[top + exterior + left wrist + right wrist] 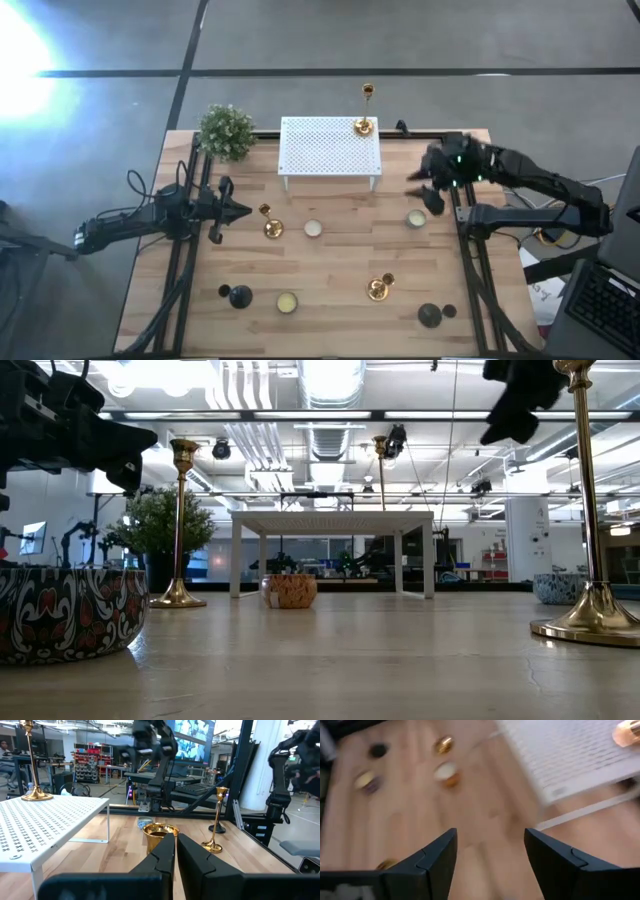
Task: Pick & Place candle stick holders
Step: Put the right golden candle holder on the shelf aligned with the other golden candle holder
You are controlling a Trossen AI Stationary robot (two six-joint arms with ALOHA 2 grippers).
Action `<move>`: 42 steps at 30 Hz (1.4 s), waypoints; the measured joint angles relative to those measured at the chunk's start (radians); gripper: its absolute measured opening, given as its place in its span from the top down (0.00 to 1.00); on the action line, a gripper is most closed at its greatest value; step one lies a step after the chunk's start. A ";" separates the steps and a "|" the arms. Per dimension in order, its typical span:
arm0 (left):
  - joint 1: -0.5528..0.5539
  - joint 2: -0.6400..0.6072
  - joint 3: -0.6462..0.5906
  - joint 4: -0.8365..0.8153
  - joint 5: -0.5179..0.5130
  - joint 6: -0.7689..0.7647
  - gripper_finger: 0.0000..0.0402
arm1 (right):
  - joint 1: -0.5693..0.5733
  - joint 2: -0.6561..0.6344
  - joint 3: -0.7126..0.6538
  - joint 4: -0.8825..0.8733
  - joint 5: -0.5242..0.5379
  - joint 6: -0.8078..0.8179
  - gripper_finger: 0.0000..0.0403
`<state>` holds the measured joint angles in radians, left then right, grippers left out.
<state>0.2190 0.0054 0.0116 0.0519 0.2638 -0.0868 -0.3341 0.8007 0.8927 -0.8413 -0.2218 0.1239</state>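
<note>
Wooden table (330,270); right wrist view blurs the white rack (580,755).

Bare boards between white rack (330,147) and candle tins (313,228).

Wooden table (340,270), white rack (330,147), potted plant (226,131), gold candlesticks (270,224), black holders (238,296), candle tins (313,228)

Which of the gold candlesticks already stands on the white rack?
The gold candlestick at the white rack's far right corner; the other two stand on the wooden table.
</note>
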 joint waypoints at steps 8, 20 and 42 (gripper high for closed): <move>0.000 0.000 0.000 0.000 0.000 0.000 0.94 | 0.358 -0.080 -0.224 0.122 0.001 0.266 0.50; 0.000 0.000 0.000 0.000 0.000 0.000 0.94 | 0.750 -0.019 -0.546 0.758 0.154 0.532 0.55; 0.000 0.000 0.000 0.000 0.000 0.000 0.94 | 0.853 0.430 -0.467 1.147 0.166 0.574 0.55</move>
<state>0.2188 0.0055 0.0116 0.0519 0.2641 -0.0868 0.5185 1.2304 0.4254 0.3060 -0.0554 0.6982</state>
